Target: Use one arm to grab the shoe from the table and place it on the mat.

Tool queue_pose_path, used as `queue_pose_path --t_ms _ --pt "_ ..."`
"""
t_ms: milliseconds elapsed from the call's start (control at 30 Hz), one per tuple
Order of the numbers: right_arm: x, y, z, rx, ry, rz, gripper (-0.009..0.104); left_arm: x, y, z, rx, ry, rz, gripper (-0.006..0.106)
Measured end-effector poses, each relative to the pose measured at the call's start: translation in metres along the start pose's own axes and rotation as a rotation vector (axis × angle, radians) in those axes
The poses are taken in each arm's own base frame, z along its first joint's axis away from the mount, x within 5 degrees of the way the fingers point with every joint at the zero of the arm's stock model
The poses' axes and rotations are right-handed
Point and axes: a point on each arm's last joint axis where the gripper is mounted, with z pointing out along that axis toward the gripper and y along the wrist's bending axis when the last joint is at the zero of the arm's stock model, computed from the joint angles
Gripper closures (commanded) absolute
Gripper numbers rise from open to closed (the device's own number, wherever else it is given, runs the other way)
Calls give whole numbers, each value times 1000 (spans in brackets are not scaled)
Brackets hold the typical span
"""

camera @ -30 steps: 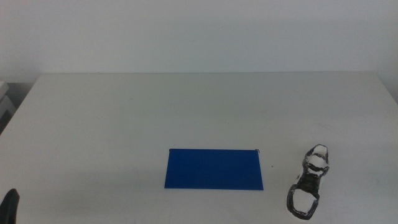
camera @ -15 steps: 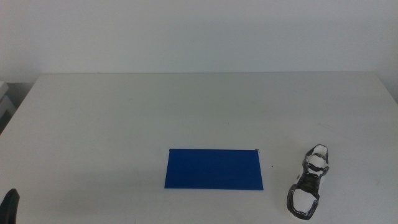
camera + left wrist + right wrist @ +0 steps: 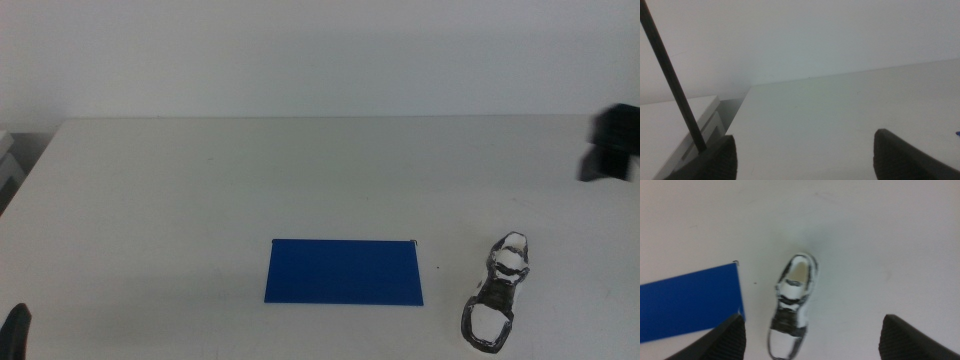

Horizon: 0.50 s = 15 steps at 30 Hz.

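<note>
The black-and-white shoe (image 3: 497,292) lies on the white table (image 3: 300,180) near the front right, just right of the blue mat (image 3: 344,271). The right arm's black gripper (image 3: 612,143) has come in at the right edge, well above and behind the shoe. In the right wrist view the shoe (image 3: 792,302) lies between the wide-open jaws of that gripper (image 3: 812,335), with the mat (image 3: 687,302) beside it. The left gripper (image 3: 15,330) waits at the bottom left corner; its jaws (image 3: 805,155) stand wide open and empty.
A white box-like object (image 3: 675,125) stands off the table's left edge, also in the middle view (image 3: 8,160). A thin black cable (image 3: 670,75) crosses the left wrist view.
The right arm has entered the middle view at the right edge; it was out of view before. Shoe, mat and left gripper have not moved.
</note>
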Motion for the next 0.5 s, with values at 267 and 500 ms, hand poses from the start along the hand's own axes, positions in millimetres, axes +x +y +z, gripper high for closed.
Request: queue_pose_path --t_ms 267,500 --pt "-4 53 60 109 120 62 3 0 0 0 0 0 0 7" --pt "2 68 104 184 208 56 3 0 0 0 0 0 0 7"
